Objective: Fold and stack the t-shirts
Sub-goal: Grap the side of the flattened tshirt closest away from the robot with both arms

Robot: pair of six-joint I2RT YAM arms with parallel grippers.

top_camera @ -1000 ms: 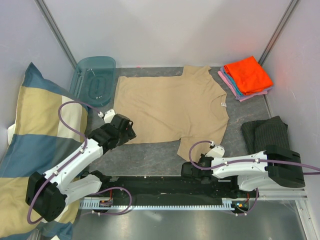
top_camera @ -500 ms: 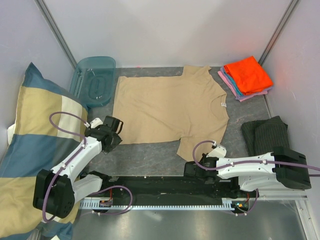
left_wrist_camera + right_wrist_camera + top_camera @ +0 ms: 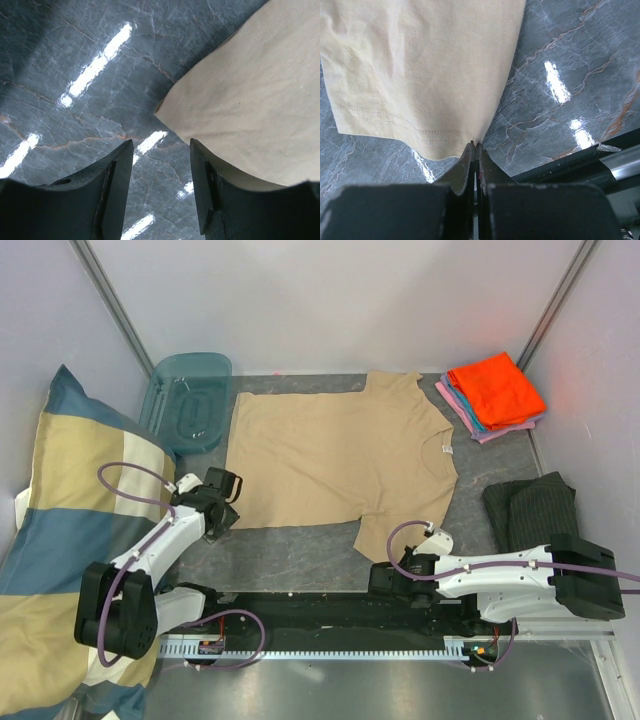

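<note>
A tan t-shirt lies spread flat on the dark marbled table, and its near-left corner shows in the left wrist view. My left gripper stands open just short of that corner. Only bare table shows between its jaws, and the right-hand finger overlaps the shirt's edge. My right gripper is shut on the hem of the shirt's near sleeve. Folded t-shirts, orange on top of blue and pink, are stacked at the back right.
A big blue-and-cream checked pillow fills the left side. A teal plastic bin stands at the back left. A dark grey striped cloth lies at the right. Walls enclose the table, and a black rail runs along the near edge.
My left gripper has drawn back leftwards off the shirt to its near-left corner, and its jaws have narrowed. The right gripper stays shut on the sleeve hem, barely moved.
</note>
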